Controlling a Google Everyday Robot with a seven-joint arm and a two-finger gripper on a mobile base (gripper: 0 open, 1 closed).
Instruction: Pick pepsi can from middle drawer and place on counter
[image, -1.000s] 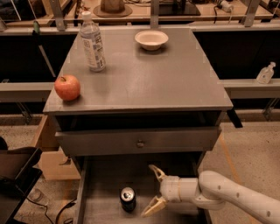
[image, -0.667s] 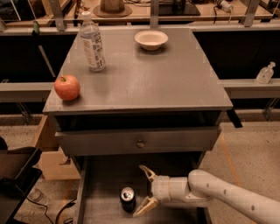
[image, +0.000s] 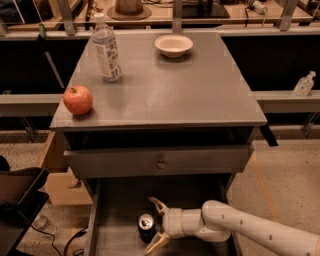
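End effector (image: 150, 225) is low inside the middle drawer (image: 112, 237), fingers spread wide. The pepsi can (image: 146, 226) stands upright between them, apparently untouched.

Risks, as judged:
- An off-centre close would let one finger nudge the can first and tip it.
- A straight lift could strike the upper drawer front (image: 160, 161) overhead, short of the counter surface (image: 170, 90) above.

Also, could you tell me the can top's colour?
Shiny silver, in the camera view; the open tool flanks the can in the drawer.
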